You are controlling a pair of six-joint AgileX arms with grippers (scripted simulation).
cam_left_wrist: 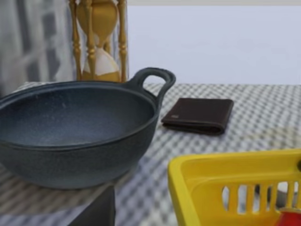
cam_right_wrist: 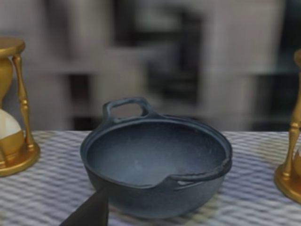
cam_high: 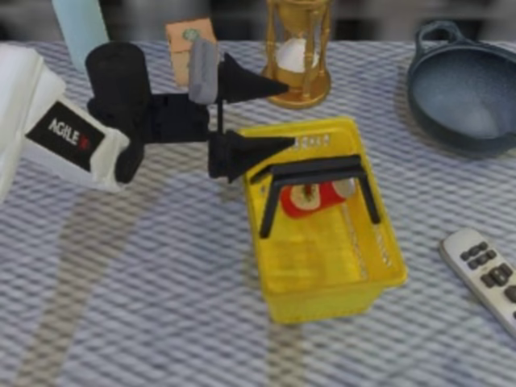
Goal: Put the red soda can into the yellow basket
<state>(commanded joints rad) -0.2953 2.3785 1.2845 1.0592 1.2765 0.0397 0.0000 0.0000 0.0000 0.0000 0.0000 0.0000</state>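
Observation:
The red soda can [cam_high: 314, 198] lies on its side inside the yellow basket [cam_high: 322, 292], under the black handles [cam_high: 316, 172]. My left gripper [cam_high: 289, 114] is open and empty. It hovers at the basket's far-left corner, with one finger over the rim and the other beyond it. In the left wrist view the basket's slotted wall [cam_left_wrist: 211, 175] and a sliver of the can [cam_left_wrist: 289, 219] show. My right arm is out of the top view. One dark finger [cam_right_wrist: 91, 212] shows far off to the side, so that gripper is open, with nothing in it.
A dark blue pan [cam_high: 466, 90] sits at the far right. A gold hourglass [cam_high: 298, 56] stands just behind the basket. A grey remote [cam_high: 485, 274] lies near the right edge. A brown wallet [cam_left_wrist: 200, 115] lies beyond the pan [cam_left_wrist: 70, 127]. A tan card [cam_high: 187, 40] stands behind my left arm.

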